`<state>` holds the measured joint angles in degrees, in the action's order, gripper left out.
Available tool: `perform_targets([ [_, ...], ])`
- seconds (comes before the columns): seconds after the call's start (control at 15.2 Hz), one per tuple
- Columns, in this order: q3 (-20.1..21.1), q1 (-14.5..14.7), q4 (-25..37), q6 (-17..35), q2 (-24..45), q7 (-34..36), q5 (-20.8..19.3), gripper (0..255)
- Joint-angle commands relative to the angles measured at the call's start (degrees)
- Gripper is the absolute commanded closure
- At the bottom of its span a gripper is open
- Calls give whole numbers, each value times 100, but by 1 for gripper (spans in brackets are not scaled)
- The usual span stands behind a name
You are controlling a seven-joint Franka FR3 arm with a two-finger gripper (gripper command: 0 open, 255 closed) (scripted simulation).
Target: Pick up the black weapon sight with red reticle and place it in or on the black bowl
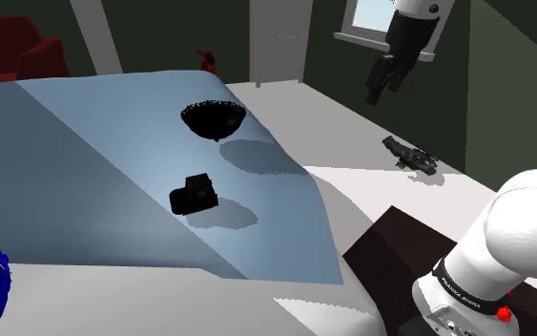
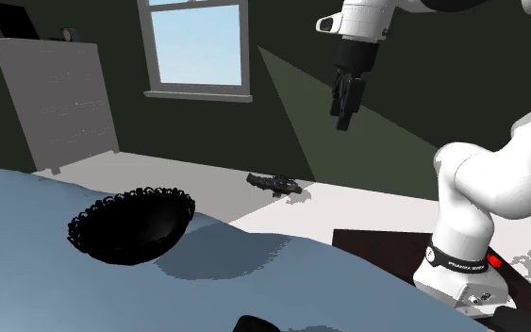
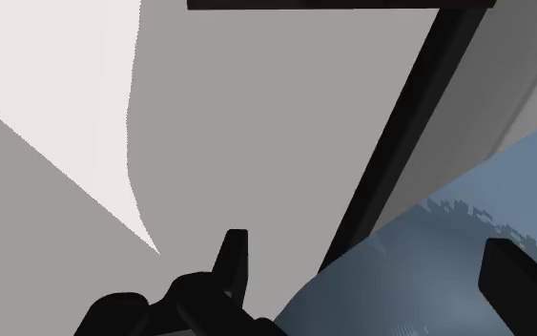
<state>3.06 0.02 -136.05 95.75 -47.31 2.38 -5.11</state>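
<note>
1. Black weapon sight [image 1: 193,194] sits on the blue counter [image 1: 85,172], nearer the camera than the black bowl [image 1: 215,118] in the shoulder view and apart from it.
2. The bowl, with a lacy rim, stands upright on the same counter.
3. The white arm [image 1: 528,224] holds the jaws high in the air, released and grasping nothing, well apart from the sight and the bowl.
4. A dark gun-shaped object [image 1: 411,157] lies on the white surface beside the counter.
</note>
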Motion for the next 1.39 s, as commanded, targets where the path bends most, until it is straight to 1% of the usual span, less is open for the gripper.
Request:
perform_targets([
  [0.0, 0, 0, 0, 0, 0, 0, 0, 0],
  [0.73, 639, 663, 733, 860, 1786, -241, 361, 0],
  [1.32, 1213, 1107, 1623, 1268, 3238, -420, 419, 0],
])
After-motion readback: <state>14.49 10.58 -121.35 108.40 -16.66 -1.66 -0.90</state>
